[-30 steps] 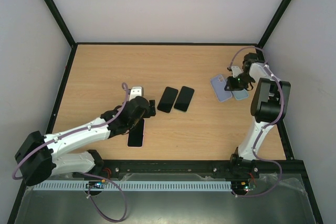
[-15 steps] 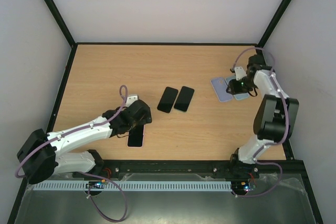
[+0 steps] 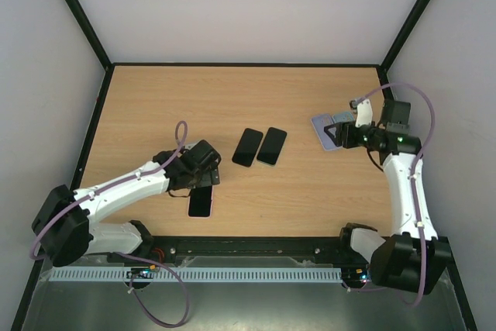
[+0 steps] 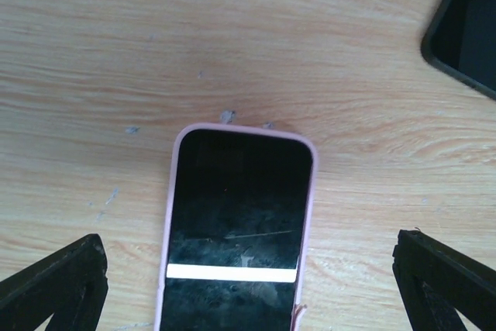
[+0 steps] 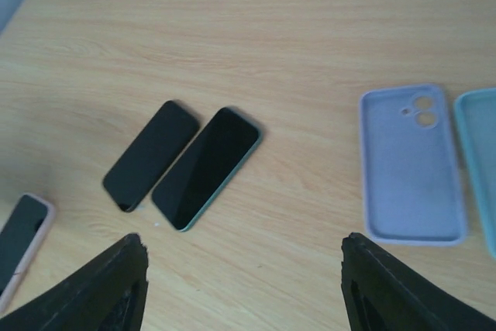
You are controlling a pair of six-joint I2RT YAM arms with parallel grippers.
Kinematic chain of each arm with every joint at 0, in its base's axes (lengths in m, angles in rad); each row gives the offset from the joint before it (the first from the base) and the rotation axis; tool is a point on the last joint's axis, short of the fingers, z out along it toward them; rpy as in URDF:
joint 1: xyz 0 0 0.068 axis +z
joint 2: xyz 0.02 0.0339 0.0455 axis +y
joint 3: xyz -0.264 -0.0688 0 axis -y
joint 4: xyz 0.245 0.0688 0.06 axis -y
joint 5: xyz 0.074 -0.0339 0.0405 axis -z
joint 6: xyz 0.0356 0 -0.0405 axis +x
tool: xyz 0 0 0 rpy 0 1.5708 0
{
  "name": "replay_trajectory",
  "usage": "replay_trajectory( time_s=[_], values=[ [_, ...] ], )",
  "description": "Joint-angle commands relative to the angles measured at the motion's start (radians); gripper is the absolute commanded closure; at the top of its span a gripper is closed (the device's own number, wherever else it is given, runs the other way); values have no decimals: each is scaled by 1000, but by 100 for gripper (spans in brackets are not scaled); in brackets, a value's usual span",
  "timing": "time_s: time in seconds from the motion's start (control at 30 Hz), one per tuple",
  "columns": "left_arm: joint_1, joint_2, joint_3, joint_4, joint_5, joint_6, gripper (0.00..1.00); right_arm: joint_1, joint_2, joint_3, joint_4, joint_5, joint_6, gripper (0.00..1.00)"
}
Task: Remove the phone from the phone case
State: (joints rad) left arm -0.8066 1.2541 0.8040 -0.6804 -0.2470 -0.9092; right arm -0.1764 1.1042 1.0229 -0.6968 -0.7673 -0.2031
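A pink-cased phone (image 3: 200,201) lies face up at the near left of the desk (image 3: 155,106), screen dark, still seated in its soft sleeve, the last of three handsets yet to be stripped. The left hand (image 4: 248,284) hangs directly above it with its fingers spread wide, one on either side of the case, pinching nothing. Far to the right, the right hand (image 5: 242,281) hovers with its fingers also apart and empty, above an empty lilac case (image 5: 411,164) and an empty teal case (image 5: 480,168) lying side by side. Two bare phones (image 3: 260,146) rest together mid-desk. The risks ahead look plain enough. The cased phone lies flat against the wood, so fingers coming down may scrape the desk or skid off the rounded pink rim rather than catch it. A squeeze across the sides would likely grip case and handset as one and lift both. With the right hand well apart from the work, nothing braces the sleeve, and a push could slide the phone toward the desk's near edge.
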Motion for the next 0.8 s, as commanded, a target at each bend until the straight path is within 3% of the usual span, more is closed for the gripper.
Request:
replay_trajectory(
  time_s=[0.0,0.27,0.77],
  values=[
    [15,21,42,-88,64,18,0,5,-29,-134,178,-138,160,34],
    [16,15,-33,-40,77,3,0,5,-52,-221,269,-142,176,34],
    [59,281,-12,116,81,121,0,5,-129,-251,270,-111,151,34]
  ],
)
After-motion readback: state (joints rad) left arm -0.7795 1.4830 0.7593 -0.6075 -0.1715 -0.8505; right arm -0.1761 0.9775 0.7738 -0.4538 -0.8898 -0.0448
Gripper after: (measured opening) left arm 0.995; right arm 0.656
